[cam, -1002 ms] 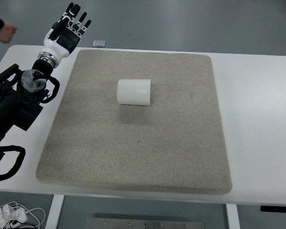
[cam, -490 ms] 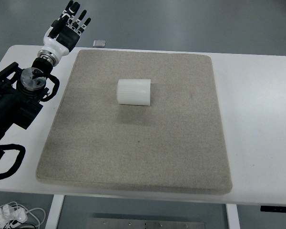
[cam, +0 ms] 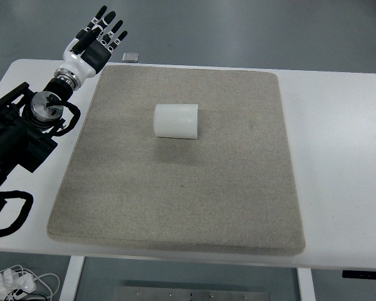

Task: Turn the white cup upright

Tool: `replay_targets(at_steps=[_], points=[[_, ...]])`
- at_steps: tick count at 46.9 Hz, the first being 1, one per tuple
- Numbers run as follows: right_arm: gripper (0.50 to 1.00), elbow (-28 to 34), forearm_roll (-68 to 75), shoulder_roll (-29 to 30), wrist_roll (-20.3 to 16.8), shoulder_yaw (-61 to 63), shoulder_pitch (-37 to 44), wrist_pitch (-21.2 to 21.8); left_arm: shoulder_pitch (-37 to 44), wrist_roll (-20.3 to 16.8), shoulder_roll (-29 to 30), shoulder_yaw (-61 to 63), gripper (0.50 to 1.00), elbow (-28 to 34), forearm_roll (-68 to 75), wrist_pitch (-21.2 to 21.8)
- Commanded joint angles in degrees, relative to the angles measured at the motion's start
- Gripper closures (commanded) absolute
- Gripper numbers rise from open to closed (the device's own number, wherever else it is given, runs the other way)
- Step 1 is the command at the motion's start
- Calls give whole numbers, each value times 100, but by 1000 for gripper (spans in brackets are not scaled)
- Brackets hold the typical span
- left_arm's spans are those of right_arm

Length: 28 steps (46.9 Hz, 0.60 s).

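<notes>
White cup (cam: pixel 175 120) lying on its side near the middle of the gray mat (cam: pixel 175 207); mat flat on the white table (cam: pixel 338 157); left hand (cam: pixel 95 42) up past the mat's far left corner, fingers spread, holding nothing, well apart from cup.

White table (cam: pixel 338 157), large grey-beige mat (cam: pixel 175 188) covering its middle, small silvery rectangular object (cam: pixel 130 57) at the table's far edge just beyond the mat's far-left corner, white cup (cam: pixel 175 120) lying sideways on the mat
</notes>
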Motion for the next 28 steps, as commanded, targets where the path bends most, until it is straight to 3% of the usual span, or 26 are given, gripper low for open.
replay_targets(at_steps=[1, 19, 28], points=[[548, 0, 0, 0, 0, 0, 0, 0, -27, -3, -4, 17, 506, -12, 399, -3], [548, 0, 0, 0, 0, 0, 0, 0, -511, -39, 22, 131, 506, -83, 2903, -12], [548, 0, 0, 0, 0, 0, 0, 0, -555, -276, 347, 438, 506, -662, 4205, -12]])
